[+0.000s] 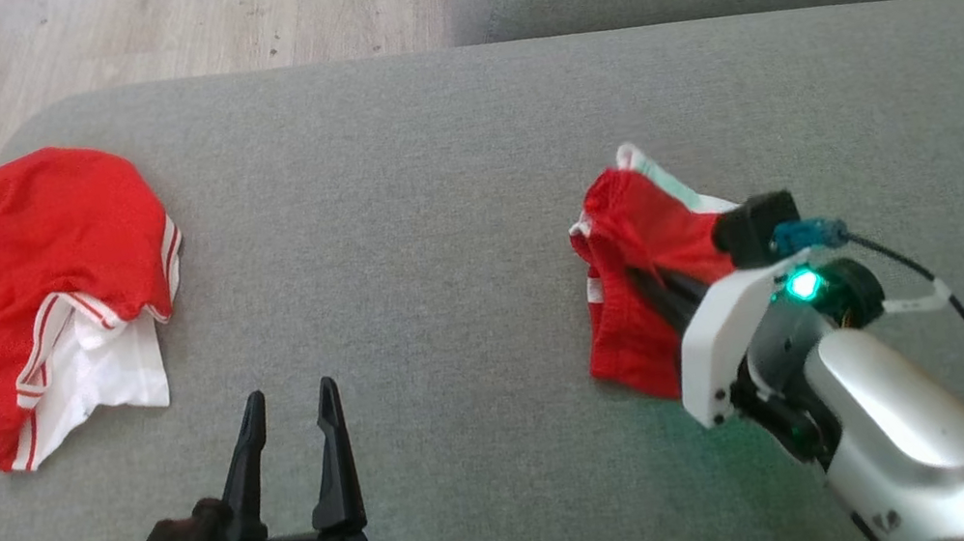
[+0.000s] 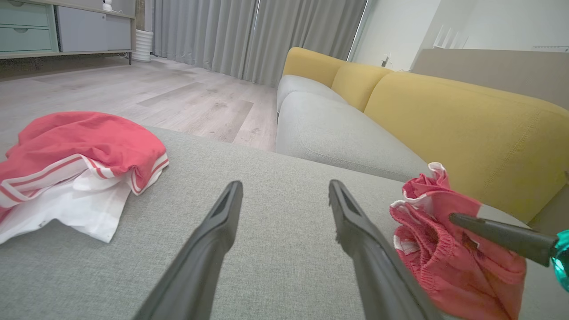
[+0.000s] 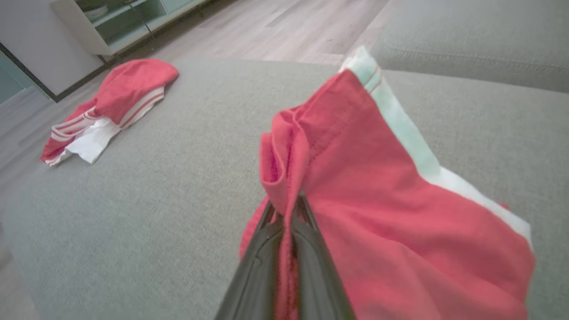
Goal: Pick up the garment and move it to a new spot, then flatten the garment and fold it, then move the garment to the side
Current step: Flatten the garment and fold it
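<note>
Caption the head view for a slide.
Right gripper shut on a red garment at the sofa's right; left gripper open; second garment lies crumpled at left.

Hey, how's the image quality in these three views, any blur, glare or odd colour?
Head view: even daylight, sharp; the wrist's green light tints the sofa cushion beside it. Left wrist view: wide-angle stretch, the left claw goes soft toward the bottom edge, reds look washed pink. Right wrist view: the held garment is close and blurry.
</note>
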{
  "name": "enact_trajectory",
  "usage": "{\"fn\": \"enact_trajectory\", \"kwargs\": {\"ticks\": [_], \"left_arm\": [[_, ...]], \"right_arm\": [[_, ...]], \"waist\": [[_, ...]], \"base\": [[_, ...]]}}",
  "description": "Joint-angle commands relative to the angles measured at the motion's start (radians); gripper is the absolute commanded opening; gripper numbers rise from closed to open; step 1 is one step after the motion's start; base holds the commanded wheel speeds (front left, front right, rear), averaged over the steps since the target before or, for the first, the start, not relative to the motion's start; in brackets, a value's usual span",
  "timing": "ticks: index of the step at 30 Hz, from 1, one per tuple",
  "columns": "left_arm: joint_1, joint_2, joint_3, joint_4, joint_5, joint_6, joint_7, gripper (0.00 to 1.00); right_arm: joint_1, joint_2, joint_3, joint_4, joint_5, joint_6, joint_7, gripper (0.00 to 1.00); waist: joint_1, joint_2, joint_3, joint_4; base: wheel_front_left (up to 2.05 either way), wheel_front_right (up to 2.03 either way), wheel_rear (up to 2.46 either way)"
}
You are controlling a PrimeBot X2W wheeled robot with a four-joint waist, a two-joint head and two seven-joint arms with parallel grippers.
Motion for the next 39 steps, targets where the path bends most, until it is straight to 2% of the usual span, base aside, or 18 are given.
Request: {"fn": "enact_trajectory", "kwargs": {"ticks": [1,2,4,5,16,20,26,31,32,33,37,39], "left_arm": [[-0.02,0.007,0.041,-0.028,-0.003,0.003,-0.014,1.0],[-0.019,0.005,0.042,-0.028,-0.003,0.004,-0.015,1.0],[-0.018,0.003,0.042,-0.028,-0.003,0.004,-0.016,1.0],[-0.019,0.003,0.043,-0.028,-0.002,0.003,-0.017,1.0],[-0.027,-0.007,0.035,-0.019,0.001,-0.003,-0.02,1.0],[-0.024,-0.016,0.024,-0.018,0.002,-0.005,-0.021,1.0],[-0.021,-0.025,0.016,-0.011,0.002,-0.01,-0.022,1.0],[-0.027,-0.031,0.015,-0.005,0.002,-0.015,-0.024,1.0],[-0.03,-0.032,0.018,-0.004,0.001,-0.016,-0.024,1.0],[-0.032,-0.032,0.018,-0.003,0.001,-0.017,-0.024,1.0],[-0.039,-0.03,0.022,-0.001,0.003,-0.017,-0.025,1.0],[-0.04,-0.026,0.029,-0.001,0.003,-0.016,-0.026,1.0]], "right_arm": [[-0.005,0.001,0.019,-0.043,-0.006,0.007,0.006,0.0],[-0.001,0.0,0.024,-0.05,-0.006,0.007,0.011,0.0],[0.007,-0.001,0.032,-0.063,-0.004,0.007,0.02,0.76],[0.012,-0.002,0.037,-0.07,-0.002,0.007,0.023,1.0],[0.067,-0.01,0.022,-0.193,0.038,0.007,-0.02,1.0],[0.103,-0.031,-0.051,-0.262,0.032,0.007,-0.048,1.0],[0.143,-0.055,-0.209,-0.343,-0.042,0.007,-0.096,1.0],[0.155,-0.068,-0.235,-0.342,-0.117,0.007,-0.126,1.0],[0.156,-0.074,-0.213,-0.311,-0.142,0.007,-0.143,0.65],[0.157,-0.078,-0.196,-0.289,-0.156,0.007,-0.154,0.44],[0.152,-0.073,-0.112,-0.189,-0.17,0.007,-0.196,0.04],[0.128,-0.056,-0.046,-0.111,-0.16,0.007,-0.23,0.0]], "waist": [[0.0,0.0,0.0,-0.004],[0.0,0.0,0.001,-0.007],[0.0,0.0,0.002,-0.014],[0.0,0.0,0.002,-0.019],[0.0,0.0,0.006,-0.053],[0.0,0.0,0.005,-0.057],[0.0,0.0,0.013,-0.061],[0.0,0.0,0.02,-0.056],[0.0,0.0,0.023,-0.051],[0.0,0.0,0.024,-0.047],[0.0,0.0,0.03,-0.031],[0.0,0.0,0.034,-0.024]], "base": [[0.0,0.0,0.0],[0.0,0.0,0.0],[0.0,0.0,0.0],[0.0,0.0,0.0],[0.0,0.0,0.0],[0.0,0.0,0.0],[0.0,0.0,0.0],[0.0,0.0,0.0],[0.0,0.0,0.0],[0.0,0.0,0.0],[0.0,0.0,0.0],[0.0,0.0,0.0]]}}
